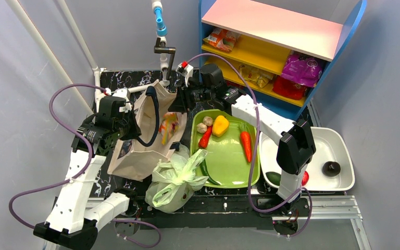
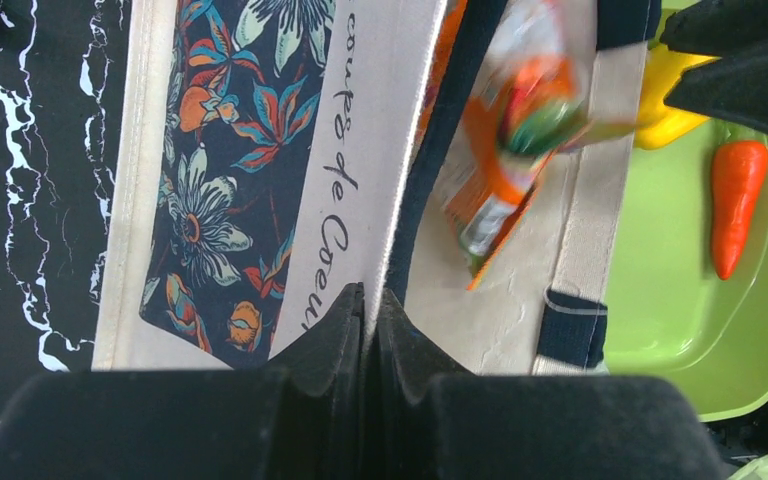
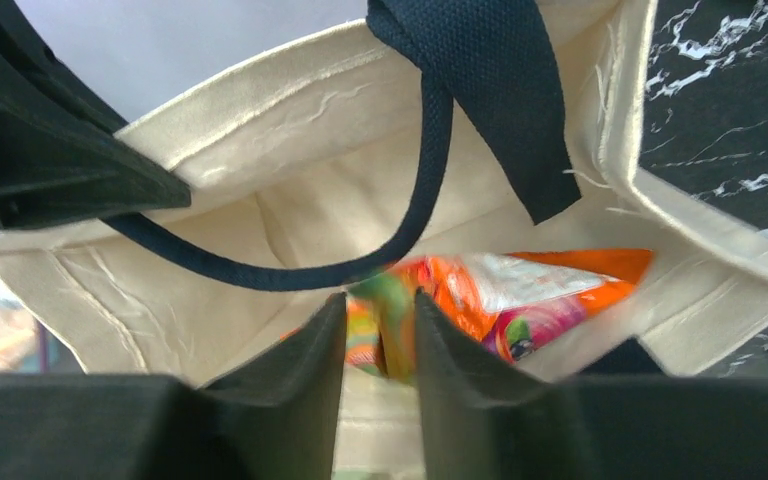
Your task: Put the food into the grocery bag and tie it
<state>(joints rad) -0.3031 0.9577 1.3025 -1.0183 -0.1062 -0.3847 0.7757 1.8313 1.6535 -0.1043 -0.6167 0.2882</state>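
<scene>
Left fingers (image 2: 330,340) clamp shut on the canvas tote (image 2: 360,150) rim; right fingers (image 3: 290,370), slightly parted, hold nothing. The snack packet (image 3: 540,290), inside the tote toward the surface's far left corner, looks light and slippery: we would grip its sealed edge.

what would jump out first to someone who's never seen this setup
The beige canvas tote stands open left of centre in the top view, its rim pinched by the left hand. An orange snack packet sits inside it, below the right hand, whose fingers are parted. To the right is a bright green tray with a yellow pepper, and a crumpled pale-green plastic bag lies in front.
</scene>
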